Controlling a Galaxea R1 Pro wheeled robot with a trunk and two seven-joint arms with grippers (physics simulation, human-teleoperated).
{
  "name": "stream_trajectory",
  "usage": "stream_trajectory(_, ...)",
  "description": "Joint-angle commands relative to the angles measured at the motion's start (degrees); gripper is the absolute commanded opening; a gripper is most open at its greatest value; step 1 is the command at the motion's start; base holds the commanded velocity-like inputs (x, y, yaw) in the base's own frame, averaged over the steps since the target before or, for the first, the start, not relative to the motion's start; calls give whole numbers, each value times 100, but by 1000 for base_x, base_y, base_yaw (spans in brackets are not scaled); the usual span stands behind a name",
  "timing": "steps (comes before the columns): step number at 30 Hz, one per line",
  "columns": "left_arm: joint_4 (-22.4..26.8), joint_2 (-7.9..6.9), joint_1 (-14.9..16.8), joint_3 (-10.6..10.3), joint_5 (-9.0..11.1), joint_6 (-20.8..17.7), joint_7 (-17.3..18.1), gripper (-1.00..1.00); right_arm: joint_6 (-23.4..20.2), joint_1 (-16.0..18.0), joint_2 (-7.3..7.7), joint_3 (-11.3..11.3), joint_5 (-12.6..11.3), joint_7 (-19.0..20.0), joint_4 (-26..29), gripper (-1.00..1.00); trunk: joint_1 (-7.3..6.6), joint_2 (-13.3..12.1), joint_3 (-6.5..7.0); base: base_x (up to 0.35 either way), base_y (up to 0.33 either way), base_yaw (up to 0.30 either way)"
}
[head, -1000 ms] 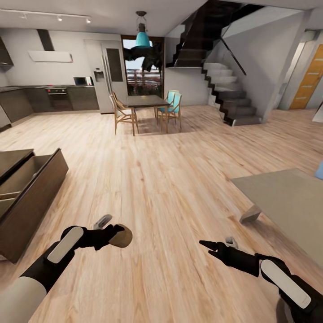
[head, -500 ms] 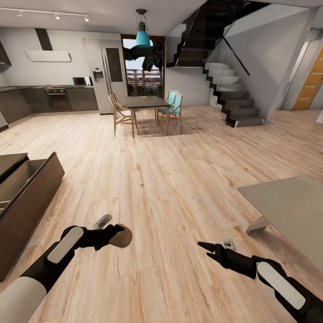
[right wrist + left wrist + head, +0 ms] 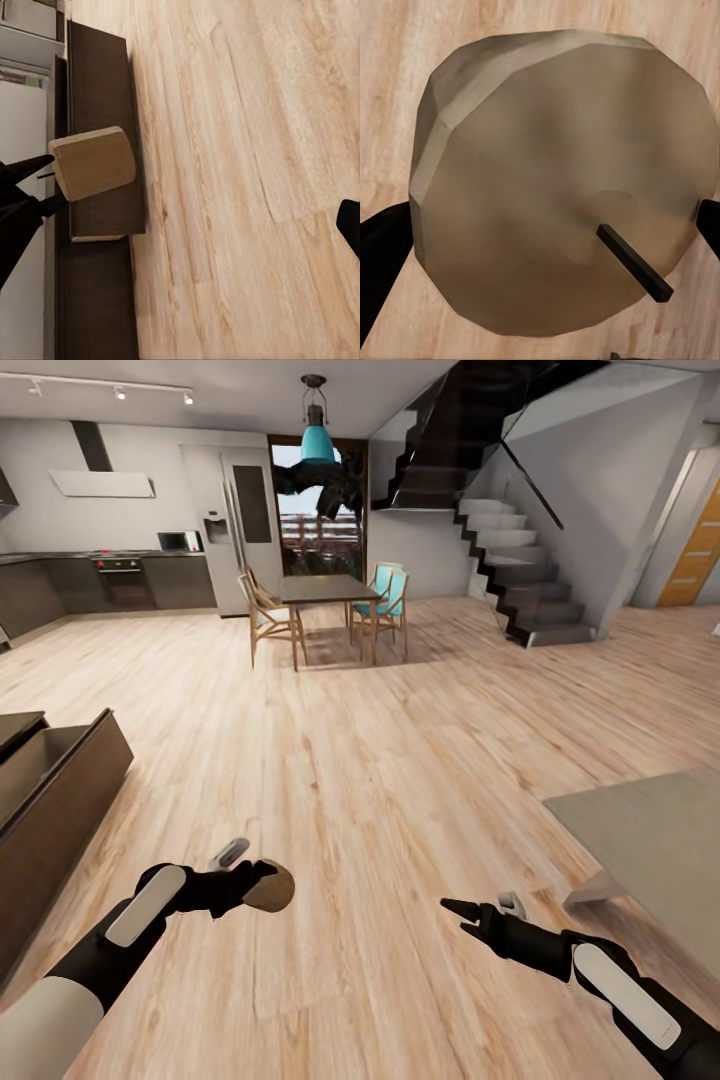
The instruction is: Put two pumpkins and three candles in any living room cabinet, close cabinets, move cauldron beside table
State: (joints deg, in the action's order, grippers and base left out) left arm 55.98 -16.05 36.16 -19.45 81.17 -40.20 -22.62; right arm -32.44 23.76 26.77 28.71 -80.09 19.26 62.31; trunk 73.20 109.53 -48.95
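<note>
While the open drawer of the cabinet point(image 3: 55, 800) sits at the far left of the head view with its front pulled out, the left gripper point(image 3: 262, 882) holds a candle point(image 3: 270, 886) over the wood floor point(image 3: 400, 760), near the cabinet but not above it. The left wrist view shows the candle's flat top and dark wick point(image 3: 634, 262), with a dark finger on either side, so the jaws pinch it across its body. A grip on a smooth, stubby cylinder looks easy to lose; a jolt from the base or a quick swing toward the drawer could tip it out, and it would likely roll. Further right, the right gripper point(image 3: 484, 909) hangs empty, fingers apart, above bare floor. A low grey platform point(image 3: 650, 840) lies at the right edge, where the base could clip it while turning
</note>
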Motion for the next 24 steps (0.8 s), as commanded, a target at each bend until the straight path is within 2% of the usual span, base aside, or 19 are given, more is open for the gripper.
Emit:
stream_trajectory(1,9,-6,5,-15,74,12,-58,-100,-8,6,5,12,-24,7,0,100,2,2,-5,304,0,0)
stream_trajectory(18,9,-11,7,-15,74,12,-58,-100,-8,6,4,12,-21,-1,2,100,2,2,-5,304,0,1)
stream_trajectory(24,9,-12,5,-15,74,12,-58,-100,-8,6,4,12,-19,-1,-7,100,2,2,4,303,0,199)
